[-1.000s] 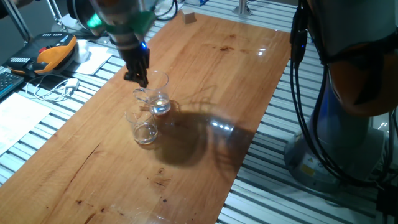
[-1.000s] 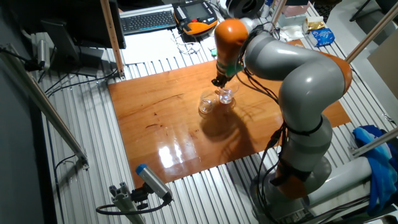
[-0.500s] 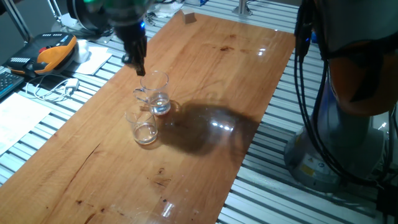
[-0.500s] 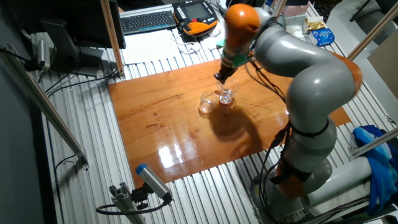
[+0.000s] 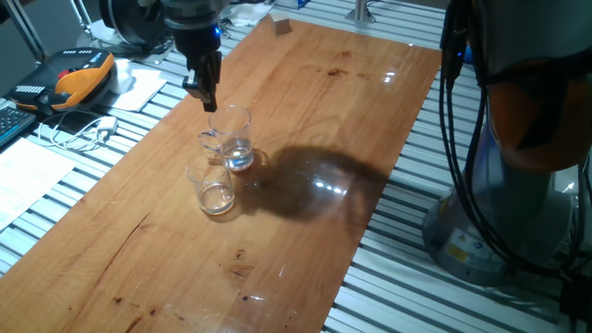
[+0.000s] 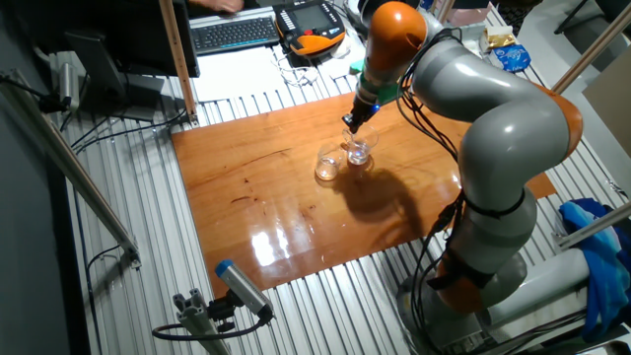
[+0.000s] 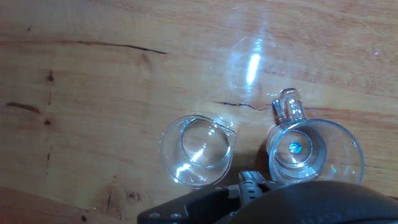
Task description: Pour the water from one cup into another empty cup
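Wooden bench (image 5: 305, 120) on a slatted metal frame carries the glassware. The mug (image 5: 230, 141) stands upright near the middle with a little water (image 5: 240, 157) in its base; the tumbler (image 5: 214, 188) stands just beside it, apparently empty. The claw (image 5: 207, 98) hangs above the mug, gripping nothing. Judgement: pouring has not begun; next comes a descent and a firm hold on the mug. The fingers are fully shut; the hand view shows them at its bottom edge.

A glossy wooden table (image 6: 256, 187) lies on ribbed metal framing (image 5: 398, 231); a keyboard (image 6: 235, 33) and papers (image 5: 28, 180) sit beyond, with glare on the wood.
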Controlling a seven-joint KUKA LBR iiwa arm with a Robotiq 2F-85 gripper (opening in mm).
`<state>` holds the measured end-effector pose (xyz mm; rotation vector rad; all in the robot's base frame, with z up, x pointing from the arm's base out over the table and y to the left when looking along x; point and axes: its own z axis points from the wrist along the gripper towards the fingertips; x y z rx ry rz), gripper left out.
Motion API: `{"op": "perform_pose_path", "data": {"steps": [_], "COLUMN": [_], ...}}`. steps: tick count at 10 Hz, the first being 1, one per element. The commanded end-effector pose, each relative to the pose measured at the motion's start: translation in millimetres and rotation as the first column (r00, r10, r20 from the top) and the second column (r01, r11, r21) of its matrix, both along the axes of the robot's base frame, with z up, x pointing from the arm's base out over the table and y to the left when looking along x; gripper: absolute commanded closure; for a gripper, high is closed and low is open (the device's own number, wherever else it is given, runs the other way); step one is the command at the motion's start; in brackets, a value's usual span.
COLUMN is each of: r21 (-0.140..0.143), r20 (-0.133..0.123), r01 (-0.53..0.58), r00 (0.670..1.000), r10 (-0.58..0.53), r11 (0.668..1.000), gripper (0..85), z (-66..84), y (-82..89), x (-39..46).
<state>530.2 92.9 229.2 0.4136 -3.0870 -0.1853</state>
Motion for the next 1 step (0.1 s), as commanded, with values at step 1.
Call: {"op": "perform_pose_path", "data": {"steps": [1], "r21": [0.0], "r20": [0.004], "r01": [-0.003], "r00": [1.0], "r10": [0.003], "r11": [1.0], "gripper": [85.0], "z": [-1.4], "y": [2.5], "x": [0.3]}}
